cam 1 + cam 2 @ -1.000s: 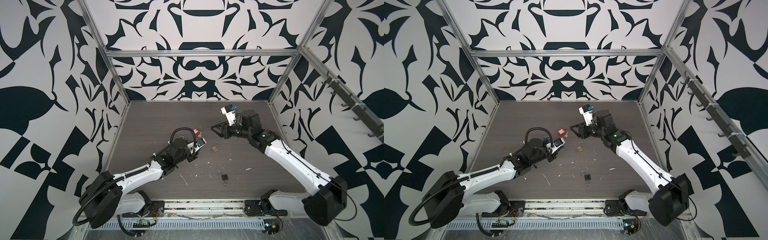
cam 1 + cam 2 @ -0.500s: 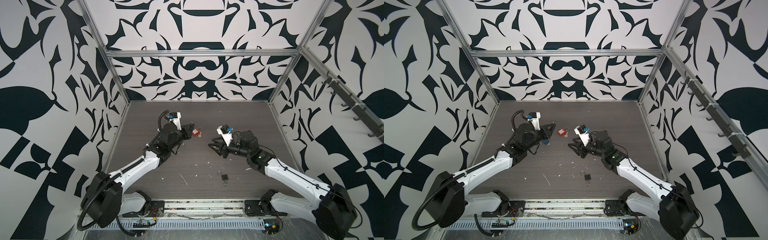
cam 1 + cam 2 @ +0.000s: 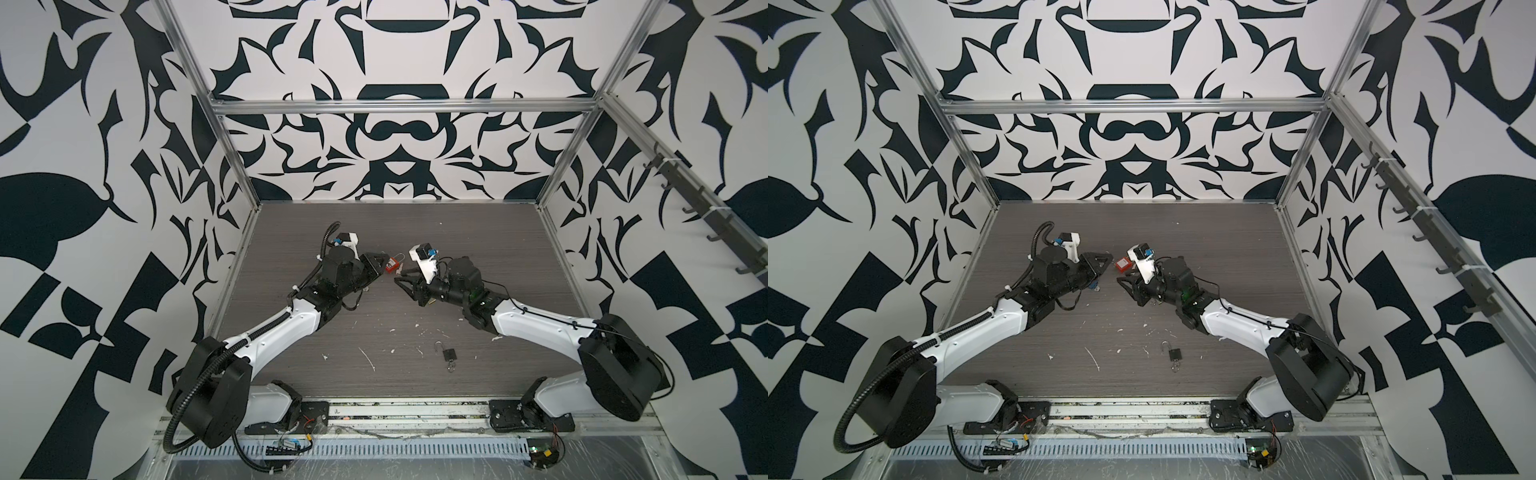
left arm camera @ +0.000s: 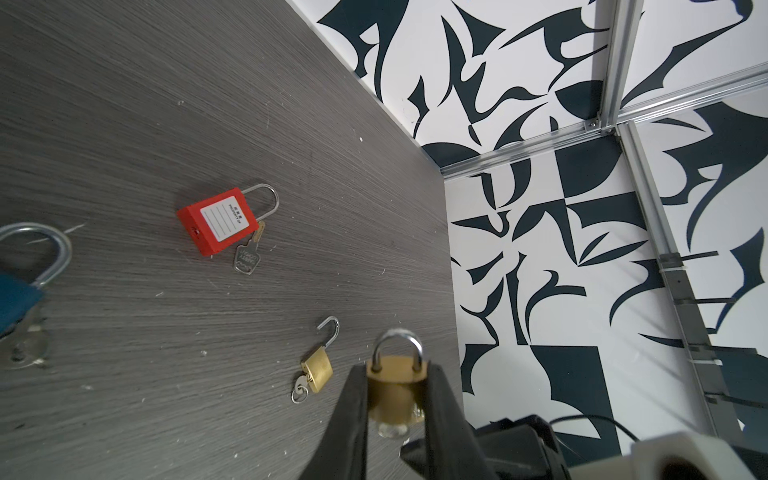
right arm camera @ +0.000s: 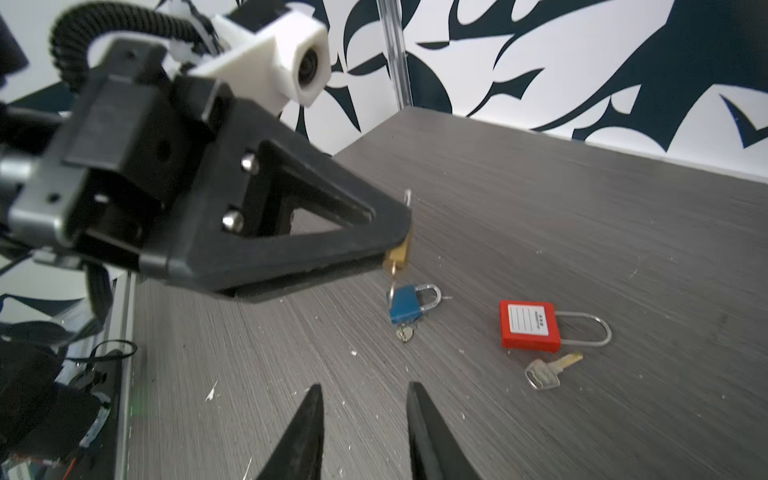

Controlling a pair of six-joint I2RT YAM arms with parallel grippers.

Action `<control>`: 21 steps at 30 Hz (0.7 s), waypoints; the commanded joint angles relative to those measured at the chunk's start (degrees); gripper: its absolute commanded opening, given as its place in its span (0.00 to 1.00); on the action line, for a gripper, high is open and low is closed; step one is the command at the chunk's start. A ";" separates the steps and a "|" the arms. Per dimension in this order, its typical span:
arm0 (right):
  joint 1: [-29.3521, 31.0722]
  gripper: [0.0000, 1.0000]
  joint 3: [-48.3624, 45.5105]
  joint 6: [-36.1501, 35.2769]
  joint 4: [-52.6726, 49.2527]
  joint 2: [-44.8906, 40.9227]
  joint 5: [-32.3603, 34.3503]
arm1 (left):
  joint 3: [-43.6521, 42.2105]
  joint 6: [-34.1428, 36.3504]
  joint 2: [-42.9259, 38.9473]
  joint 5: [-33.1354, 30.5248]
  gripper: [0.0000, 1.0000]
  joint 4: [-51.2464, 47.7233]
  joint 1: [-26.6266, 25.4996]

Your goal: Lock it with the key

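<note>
In both top views our left gripper and right gripper face tip to tip over the middle of the table. The left's tips sit at about 10 o'clock from the right's. A red padlock lies flat just behind them, and a black padlock lies well apart at 5 o'clock.

In the left wrist view, the left jaws are clamped on the body of the brass padlock, both shackle legs seated. A second brass padlock, shackle swung open, lies on the table.

In the right wrist view, the right jaws stand partly apart and hold nothing. The held padlock hangs upright ahead of them with its long axis vertical. A thin blurred piece, which we take for the key, dangles from its underside in front of a blue padlock. We judge the free right arm is the one to reach for that key from below. We see no container.
</note>
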 commanded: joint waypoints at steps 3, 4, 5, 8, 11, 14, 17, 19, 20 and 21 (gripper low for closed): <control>0.24 0.37 4.38 1.22 4.94 1.64 1.58 | 0.50 -1.06 -1.59 0.45 0.00 -1.31 0.60; 0.25 0.37 4.78 1.32 4.99 2.26 1.50 | 0.49 -0.96 -1.59 0.53 0.00 -1.33 0.66; 0.26 0.37 5.22 1.39 5.07 2.73 1.48 | 0.40 -0.91 -3.33 0.57 0.00 -1.24 0.68; 0.23 0.37 6.19 1.64 5.11 3.98 1.49 | 0.24 -0.71 -3.51 0.83 0.00 -1.37 0.86; 0.23 0.35 6.80 1.75 5.07 4.92 1.63 | 0.15 -0.60 -3.52 0.95 0.00 -1.41 0.93; 0.27 0.34 7.14 1.87 5.02 5.39 1.29 | 0.15 -0.35 -3.52 1.23 0.00 -1.44 1.12; 0.27 0.33 7.35 1.96 5.10 5.59 0.49 | 0.13 -0.21 -3.52 1.32 0.00 -1.50 1.13; 0.27 0.32 7.58 1.91 5.21 5.82 0.09 | 0.11 -0.11 -3.44 1.52 0.00 -1.46 1.13; 0.28 0.32 7.62 1.90 5.20 5.89 0.08 | 0.13 -0.03 -3.35 1.55 0.00 -1.48 1.13; 0.27 0.32 7.78 1.95 5.25 5.96 0.08 | 0.11 -0.11 -3.35 1.74 0.00 -1.52 1.13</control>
